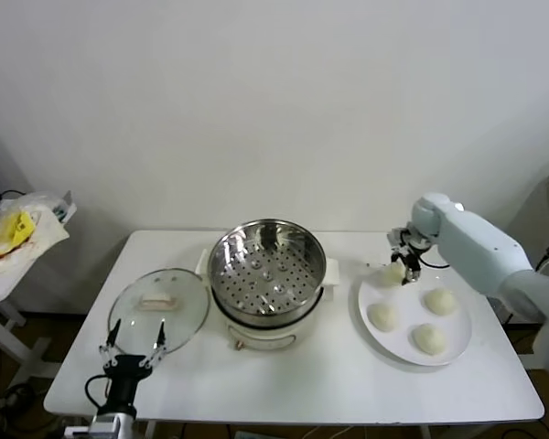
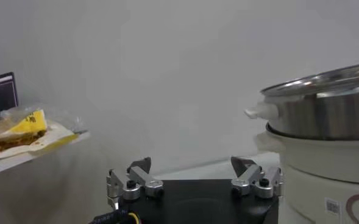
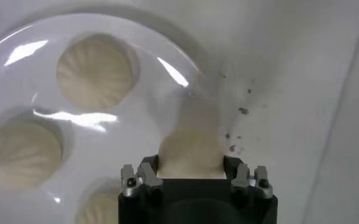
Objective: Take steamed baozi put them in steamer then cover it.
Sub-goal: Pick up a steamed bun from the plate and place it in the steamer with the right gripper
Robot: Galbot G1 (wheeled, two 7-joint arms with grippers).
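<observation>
Waiting at the near left edge of the table (image 1: 311, 384), the left gripper (image 1: 131, 348) hangs idle with its jaws spread and nothing between them, just in front of the glass lid (image 1: 158, 308), which lies flat beside the steamer (image 1: 266, 274). The steamer stands in the middle of the table, uncovered, and its perforated tray is bare: 0 of the 4 baozi are in it yet.

To the right, the white plate (image 1: 457, 346) carries the baozi. 3 of them sit free: 1 toward the steamer side (image 1: 382, 315), 1 at the back right (image 1: 439, 301) and 1 at the near edge (image 1: 429, 338). The 4th baozi (image 1: 392, 273) is held just above the plate's far left rim, and the right gripper (image 1: 404, 272) is on it; in the wrist view its fingers (image 3: 147, 173) flank the bun (image 3: 190, 152) on both sides, closed against the dough (contact looks snug, though the fingertips are partly hidden).

The steamer lies to the left of this bun, so the right arm, clearly the nearer 1, likely has to carry it leftward over the steel rim. The bun is round, with no long axis to align.
</observation>
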